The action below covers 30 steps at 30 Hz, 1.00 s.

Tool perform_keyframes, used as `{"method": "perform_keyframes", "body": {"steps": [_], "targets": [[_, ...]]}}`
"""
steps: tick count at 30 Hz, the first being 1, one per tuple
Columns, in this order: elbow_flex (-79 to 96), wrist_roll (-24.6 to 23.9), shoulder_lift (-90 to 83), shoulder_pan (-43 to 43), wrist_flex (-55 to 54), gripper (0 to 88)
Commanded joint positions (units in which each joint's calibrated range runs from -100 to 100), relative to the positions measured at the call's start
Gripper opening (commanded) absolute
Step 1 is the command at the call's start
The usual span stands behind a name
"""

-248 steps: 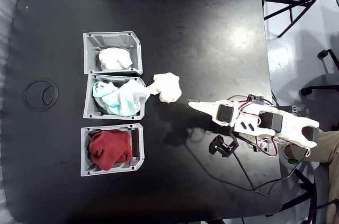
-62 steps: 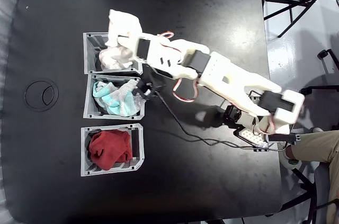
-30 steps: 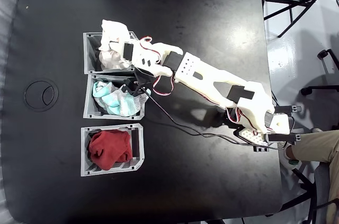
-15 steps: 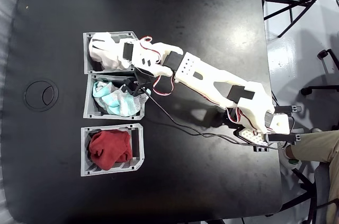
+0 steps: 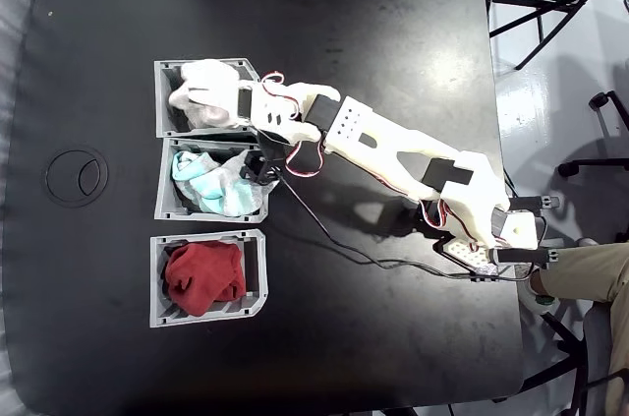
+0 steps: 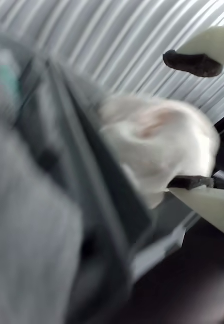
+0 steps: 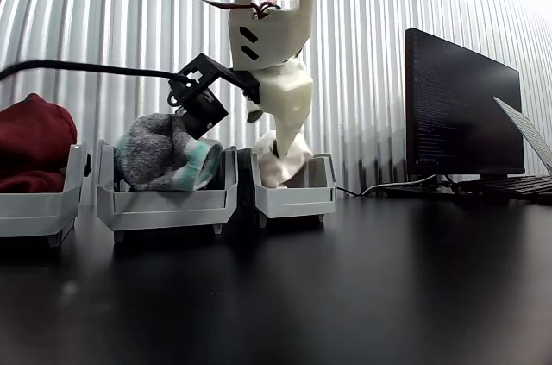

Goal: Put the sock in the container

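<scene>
The off-white sock [image 5: 200, 91] lies bundled in the top grey container [image 5: 159, 111] in the fixed view. My gripper [image 5: 218, 106] reaches over that bin from the right. In the wrist view the sock [image 6: 152, 136] sits between the jaws of the gripper [image 6: 190, 121]. The lower pad [image 6: 190, 182] touches it and the upper pad [image 6: 192, 62] stands apart, so the gripper is open. In the other view the gripper [image 7: 280, 151] points down into the right-hand container [image 7: 293, 197], with the sock [image 7: 289, 166] under it.
The middle bin [image 5: 163, 202] holds teal-and-white cloth [image 5: 211, 185], and the bottom bin [image 5: 155, 283] holds red cloth [image 5: 203, 276]. A black cable [image 5: 324, 234] trails across the table. A monitor [image 7: 461, 106] stands at the right. A person's leg [image 5: 590, 278] is at the table's right edge.
Over the last second the sock came down from above the bin's top edge into the bin. The jaws have let go of it, and the arm has swung over to the top bin.
</scene>
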Motion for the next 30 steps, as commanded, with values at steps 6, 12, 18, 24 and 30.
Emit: {"method": "perform_keyframes", "body": {"steps": [6,12,18,24,30], "targets": [[-3.6,-0.3,-5.5,0.7,8.6,34.4],[-3.7,-0.2,-6.5,0.8,13.8,34.4],[-3.7,-0.2,-7.6,0.7,22.2,34.4],[-4.3,-0.2,-7.6,0.7,27.8,34.4],[-4.4,-0.2,-9.7,0.1,30.4,34.0]]}}
